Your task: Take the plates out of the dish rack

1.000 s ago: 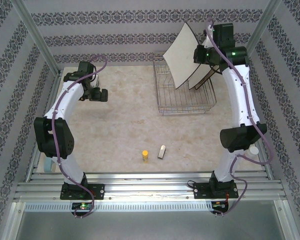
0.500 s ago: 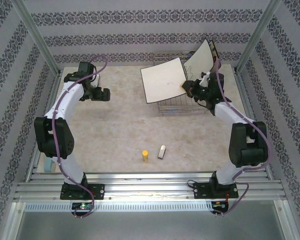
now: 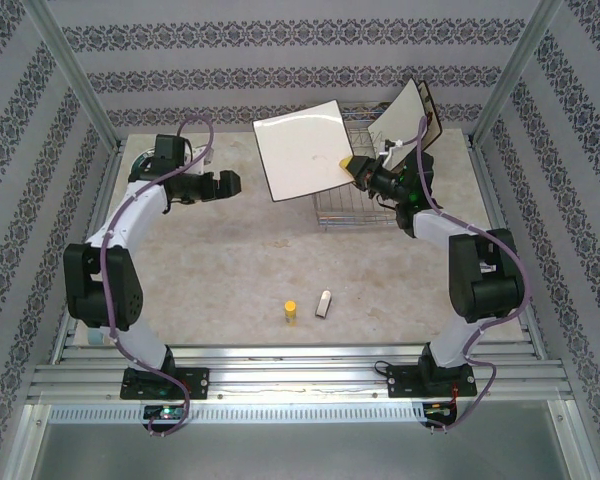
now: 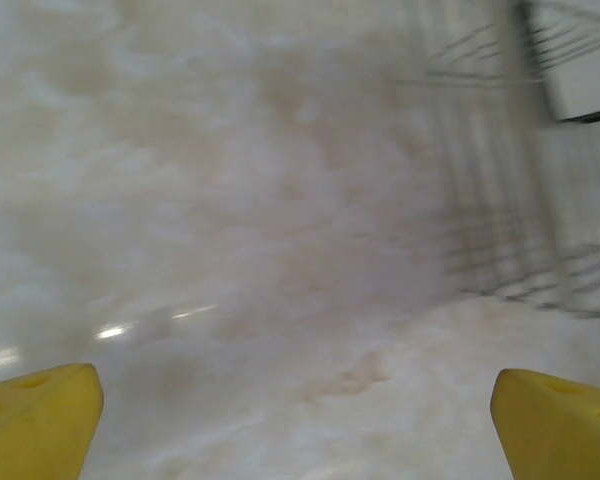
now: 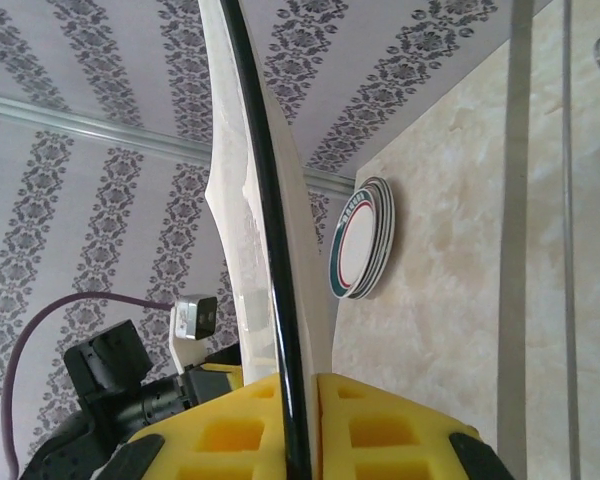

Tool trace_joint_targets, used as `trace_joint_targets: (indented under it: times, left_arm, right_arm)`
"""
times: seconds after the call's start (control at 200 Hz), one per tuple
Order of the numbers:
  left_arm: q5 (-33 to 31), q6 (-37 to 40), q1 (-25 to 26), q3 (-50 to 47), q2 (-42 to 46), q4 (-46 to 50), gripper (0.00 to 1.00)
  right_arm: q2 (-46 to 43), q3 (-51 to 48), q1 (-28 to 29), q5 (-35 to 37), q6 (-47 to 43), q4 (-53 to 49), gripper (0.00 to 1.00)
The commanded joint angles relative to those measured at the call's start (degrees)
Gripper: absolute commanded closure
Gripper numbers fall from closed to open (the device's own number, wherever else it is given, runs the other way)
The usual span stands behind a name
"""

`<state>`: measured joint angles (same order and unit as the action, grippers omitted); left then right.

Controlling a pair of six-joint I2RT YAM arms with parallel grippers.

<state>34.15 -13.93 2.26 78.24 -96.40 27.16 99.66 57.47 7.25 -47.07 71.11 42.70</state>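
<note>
R gripper [image 3: 354, 167], clamped on edge of a square plate [image 3: 300, 150], has swung it left off the rack [image 3: 352, 211] to abt 12 o'clock, while wide-open L gripper [image 3: 234, 184] edged toward it, prob. for handover; second plate [image 3: 402, 115] waits in rack at 1 o'clock.

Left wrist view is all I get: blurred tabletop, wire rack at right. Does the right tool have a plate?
Observer: Yes. The right tool is shut on a square white-backed plate, held in the air left of the silver wire dish rack.
Operator: Anything left in the rack?
Observer: At least a second square plate, standing at its far right end.
Operator: Any plates on the table?
Observer: A stack of round white plates with teal and red rims lies on the table near the wall.
</note>
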Motion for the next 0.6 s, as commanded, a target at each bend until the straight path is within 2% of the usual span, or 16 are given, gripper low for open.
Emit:
trace_joint_targets:
  times: [0.0, 0.09, 0.185, 0.23, 0.33, 0.595]
  left_arm:
    - [16.4, -10.78, 0.02, -4.66, 1.76, -20.58, 0.0]
    - [22.94, -21.41, 0.02, -8.94, 0.36, -36.72, 0.0]
    - [25.86, -33.01, 0.02, -12.24, -2.21, -54.56, 0.0]
    - [25.88, -36.01, -0.01, -12.73, -3.58, -59.05, 0.0]
    - [25.63, -38.17, 0.11, -12.07, -6.1, -60.76, 0.02]
    - [24.91, -36.33, 0.72, -13.1, -7.31, -57.57, 0.12]
  right_arm:
    - [-0.12, 2.86, 0.91, -2.24, 1.57, 11.89, 1.0]
    - [0.83, 3.54, 1.57, -2.33, 1.83, 11.99, 1.0]
    - [1.8, 4.04, 2.28, -2.41, 2.4, 12.4, 1.0]
    - [2.11, 4.1, 2.63, -2.59, 2.49, 12.58, 1.0]
    - [2.38, 4.36, 3.32, -3.19, 2.76, 12.95, 1.0]
    - [5.1, 7.27, 5.26, -4.74, 3.6, 11.99, 1.0]
